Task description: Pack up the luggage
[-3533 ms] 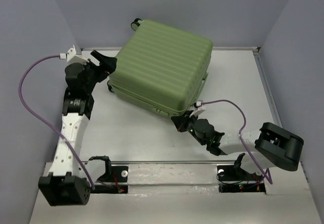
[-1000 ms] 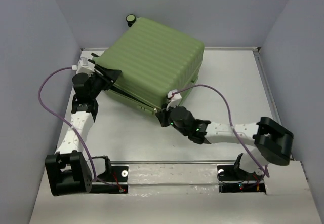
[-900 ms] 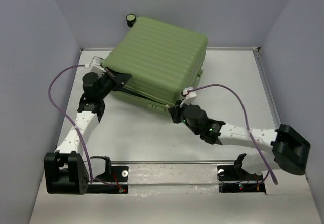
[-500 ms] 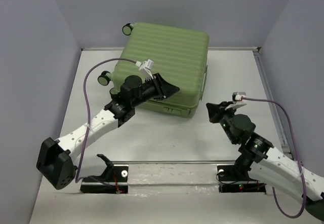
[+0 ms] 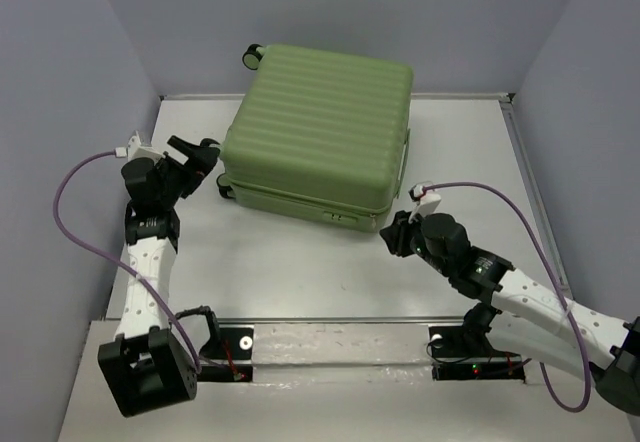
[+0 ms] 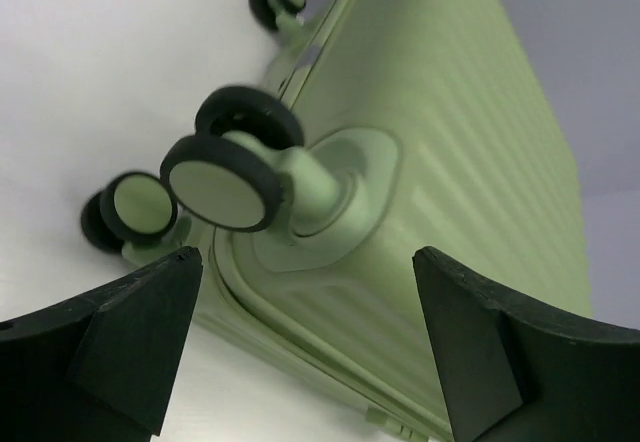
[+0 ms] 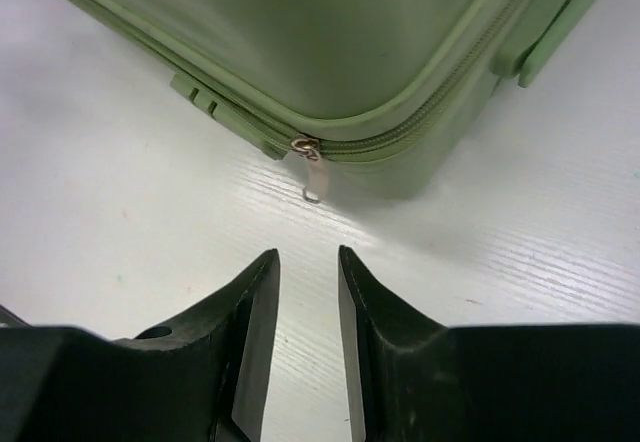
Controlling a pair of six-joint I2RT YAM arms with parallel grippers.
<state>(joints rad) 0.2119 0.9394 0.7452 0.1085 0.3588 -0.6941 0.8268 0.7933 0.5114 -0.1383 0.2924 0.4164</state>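
Observation:
The luggage point(image 5: 320, 132) is a large light-green ribbed suitcase lying flat and shut at the back of the table. In the left wrist view its caster wheels point(image 6: 225, 177) and corner fill the frame. My left gripper point(image 5: 198, 154) sits just left of that wheeled corner, open wide point(image 6: 305, 257), with nothing between its fingers. My right gripper point(image 5: 397, 234) is at the case's near right corner. In the right wrist view its jaws point(image 7: 306, 255) stand a little apart and empty, a short way from the silver zipper pull point(image 7: 313, 177) hanging off the luggage point(image 7: 350, 42).
The white table point(image 5: 300, 272) is boxed in by grey walls at the left, back and right. A metal rail point(image 5: 340, 334) with the arm mounts runs along the near edge. A side handle point(image 7: 545, 32) sticks out of the case's right side.
The suitcase has turned and still sits at an angle to the table. My left arm pulled back from over the lid to the wheel corner, its gripper still open. My right gripper came back to the front corner and parted its jaws.

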